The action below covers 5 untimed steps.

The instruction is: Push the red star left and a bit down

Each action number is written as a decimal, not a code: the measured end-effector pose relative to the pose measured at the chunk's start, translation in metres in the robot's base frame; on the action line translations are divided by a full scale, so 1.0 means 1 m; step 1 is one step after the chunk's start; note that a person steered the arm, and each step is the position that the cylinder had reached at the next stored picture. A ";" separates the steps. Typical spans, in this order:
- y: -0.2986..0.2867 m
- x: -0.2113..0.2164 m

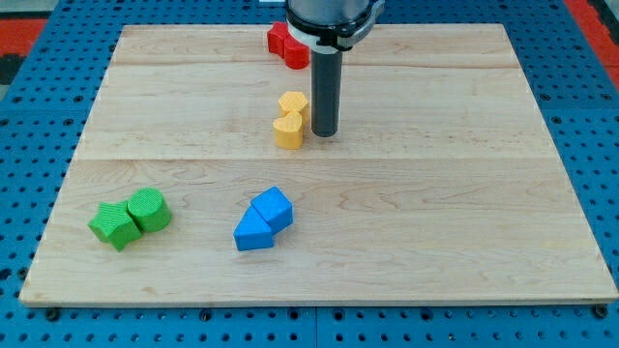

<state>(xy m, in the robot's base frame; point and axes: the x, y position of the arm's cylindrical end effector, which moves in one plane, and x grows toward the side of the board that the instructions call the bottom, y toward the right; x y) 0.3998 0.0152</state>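
Note:
The red star (287, 44) lies near the board's top edge, a little left of centre, partly hidden by the arm's body. My tip (324, 132) rests on the board below the red star and slightly to its right. It stands close beside the right side of two yellow blocks, a hexagon (293, 102) above a heart-like one (287, 131). There is clear space between my tip and the red star.
Two blue blocks (263, 220) sit together below the centre. A green star (113, 224) and a green cylinder (149, 210) sit together at the lower left. The wooden board (484, 193) ends in a blue pegboard surround.

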 end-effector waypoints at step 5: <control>-0.069 -0.206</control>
<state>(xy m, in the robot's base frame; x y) 0.1933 -0.0539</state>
